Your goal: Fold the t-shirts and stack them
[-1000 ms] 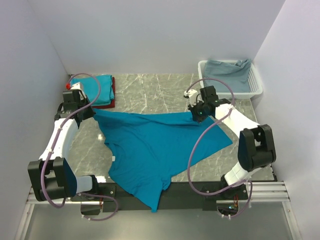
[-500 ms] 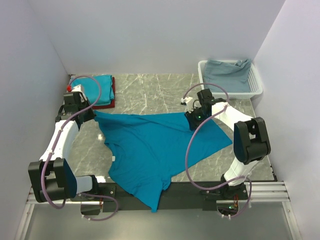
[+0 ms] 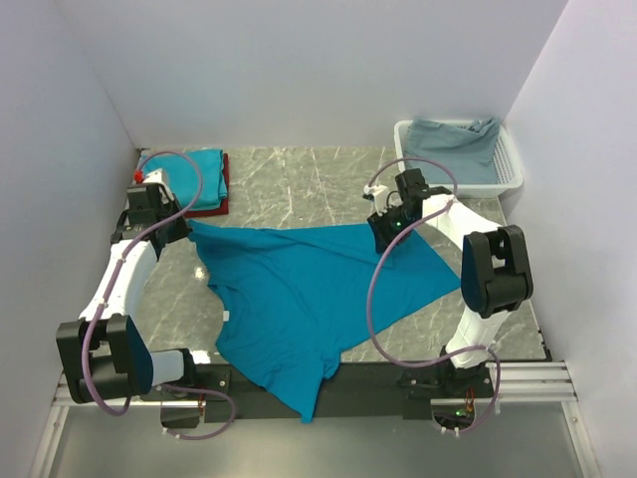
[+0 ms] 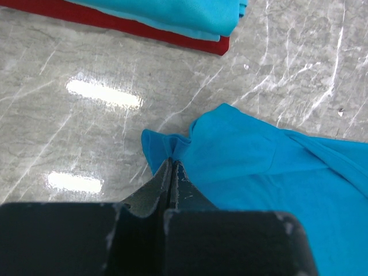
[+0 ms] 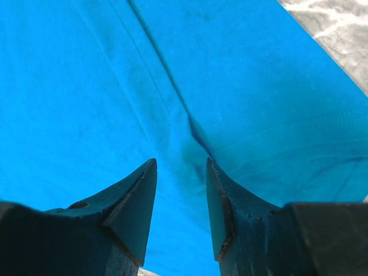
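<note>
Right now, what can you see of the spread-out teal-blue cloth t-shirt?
The teal-blue t-shirt is soft cloth with a small white neck label, lying rumpled and unfolded on the grey marble table, its near end draping over the edge. The left gripper is shut on one bunched corner; the right gripper is open over a crease.

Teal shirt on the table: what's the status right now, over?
Left pincer shut on a corner of the teal shirt. Right pincer open over a crease. Shirt spread out, unfolded. Nothing in the way.
</note>
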Robot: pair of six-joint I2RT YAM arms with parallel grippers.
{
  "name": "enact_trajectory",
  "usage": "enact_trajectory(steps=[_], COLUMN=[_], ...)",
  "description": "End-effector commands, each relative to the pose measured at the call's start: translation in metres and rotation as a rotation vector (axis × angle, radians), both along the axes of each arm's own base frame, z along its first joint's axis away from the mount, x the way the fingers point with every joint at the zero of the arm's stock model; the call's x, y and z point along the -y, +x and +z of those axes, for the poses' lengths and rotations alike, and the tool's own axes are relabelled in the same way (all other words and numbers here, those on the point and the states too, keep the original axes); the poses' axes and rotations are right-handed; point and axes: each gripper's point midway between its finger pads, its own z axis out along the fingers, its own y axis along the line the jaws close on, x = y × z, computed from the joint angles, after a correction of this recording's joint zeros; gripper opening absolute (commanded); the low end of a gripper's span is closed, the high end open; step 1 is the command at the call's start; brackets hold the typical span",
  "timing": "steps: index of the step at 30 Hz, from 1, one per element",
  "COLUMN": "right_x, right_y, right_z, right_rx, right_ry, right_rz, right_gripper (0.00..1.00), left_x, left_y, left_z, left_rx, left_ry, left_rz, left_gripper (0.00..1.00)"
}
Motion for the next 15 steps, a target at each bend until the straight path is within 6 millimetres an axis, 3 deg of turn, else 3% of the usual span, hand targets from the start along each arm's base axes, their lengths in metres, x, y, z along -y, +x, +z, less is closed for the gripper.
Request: enact_trajectory(steps=[1,4,7,10,15], right_x=[0.012,0.027,0.032,0.031,0.026], right_y=[0.011,0.015,0.004,-0.008,-0.005], right_z=[0.001,0.004,0.004,-0.006,-0.011], right_rx=[-0.005,-0.025,-0.072,-0.126,-0.162], right_ry=[0.003,0.028,0.079,0.085,0.112], right_rz=[-0.057,-0.084,-0.064,-0.050,-0.064], right_gripper=[0.47,0.47,0.45,0.43,0.43], left_x=[0.005,0.005,0.006,0.005,0.005], left_y=[0.004,0.004,0.004,0.005,0.004], left_z=[0.006,0.005,0.005,0.005,0.003], left_rx=[0.035,0.030,0.033,0.032,0.027], left_ry=[-0.001,-0.001,0.000,0.001,0.004], left_rz=[-0.026,-0.029,-0.030,-0.028,-0.029], left_gripper=[0.00,0.00,0.00,0.00,0.00])
